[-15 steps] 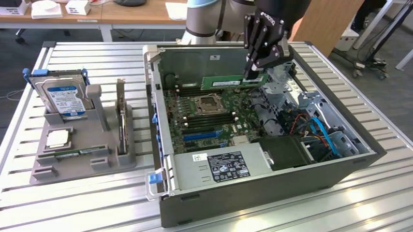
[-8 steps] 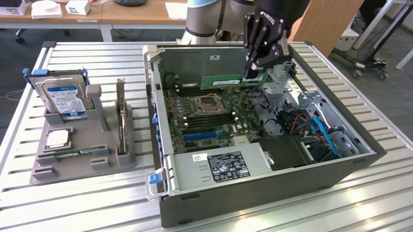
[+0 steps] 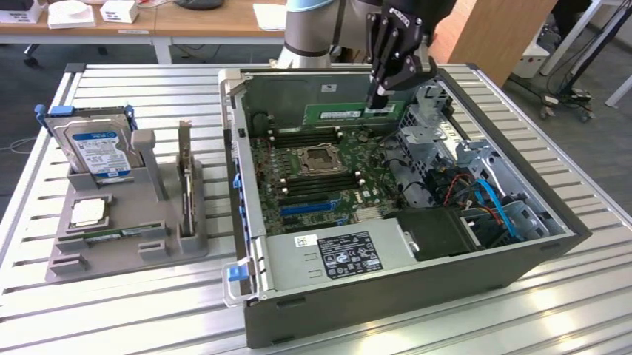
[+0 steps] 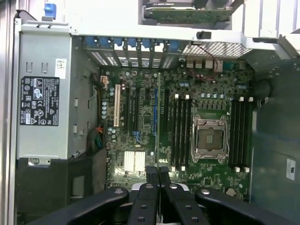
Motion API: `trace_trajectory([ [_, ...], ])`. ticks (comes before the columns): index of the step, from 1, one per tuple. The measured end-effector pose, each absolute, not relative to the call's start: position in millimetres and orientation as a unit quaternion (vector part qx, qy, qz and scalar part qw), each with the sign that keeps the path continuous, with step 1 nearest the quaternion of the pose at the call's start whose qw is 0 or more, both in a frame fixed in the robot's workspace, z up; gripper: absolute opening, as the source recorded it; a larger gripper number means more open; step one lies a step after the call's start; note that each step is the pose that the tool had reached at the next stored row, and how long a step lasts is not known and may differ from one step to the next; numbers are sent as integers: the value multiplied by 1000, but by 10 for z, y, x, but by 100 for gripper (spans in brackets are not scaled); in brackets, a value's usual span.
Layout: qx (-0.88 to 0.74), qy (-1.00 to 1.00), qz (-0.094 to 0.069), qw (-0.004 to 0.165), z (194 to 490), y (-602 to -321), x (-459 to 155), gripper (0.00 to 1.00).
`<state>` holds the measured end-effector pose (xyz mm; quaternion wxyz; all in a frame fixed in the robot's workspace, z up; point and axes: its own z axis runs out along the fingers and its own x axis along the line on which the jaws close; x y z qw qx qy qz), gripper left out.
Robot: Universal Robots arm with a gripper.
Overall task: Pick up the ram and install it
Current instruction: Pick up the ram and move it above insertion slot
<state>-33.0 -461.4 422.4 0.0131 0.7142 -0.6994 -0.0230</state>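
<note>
Fingers point(image 3: 378, 92) are closed on the ram point(image 3: 341, 113), gripping the green stick near one end. They hold it level and on edge above the far side of an open computer case point(image 3: 395, 296), just over the motherboard point(image 3: 286, 181). In the wrist view the two dark fingers point(image 4: 151, 176) pinch the stick between their tips above the board.

The case lies on its side on a table point(image 3: 148, 310) of ribbed metal slats. Wooden desks point(image 3: 197, 22) with small white boxes stand behind it on a grey floor.

Inside the case, a processor socket point(image 3: 321, 157) sits mid-board with long memory slots point(image 3: 296, 137) on both sides of it. A labelled power supply point(image 3: 336, 255) fills the near corner. A metal drive cage point(image 3: 439, 140) and blue cables point(image 3: 499, 207) crowd the exterior view's right, close beside the fingers.

On the exterior view's left, apart from the case, a grey holder point(image 3: 129, 255) carries an upright hard drive point(image 3: 97, 151) with a blue label and an upright expansion card point(image 3: 185, 170).
</note>
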Motion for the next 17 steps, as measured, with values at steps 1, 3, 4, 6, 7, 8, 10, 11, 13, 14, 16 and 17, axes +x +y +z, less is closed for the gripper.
trace_trajectory([
  [1,714,-699,-23,13,4223,-4589,-330,11],
  [3,714,-699,-23,13,4221,-4539,-330,11],
  [4,714,-699,-23,13,4220,-4514,-330,11],
  [6,714,-699,-23,13,4218,-4460,-330,11],
  [7,714,-699,-23,13,4217,-4435,-330,11],
  [8,714,-699,-23,13,4215,-4410,-330,11],
  [10,714,-699,-23,13,4214,-4363,-330,11],
  [11,714,-699,-23,13,4214,-4337,-330,11],
  [13,714,-699,-23,13,4212,-4288,-330,11],
  [14,714,-699,-23,13,4211,-4264,-330,11],
  [16,714,-699,-23,13,4210,-4218,-330,11],
  [17,714,-699,-23,13,4210,-4197,-330,11],
])
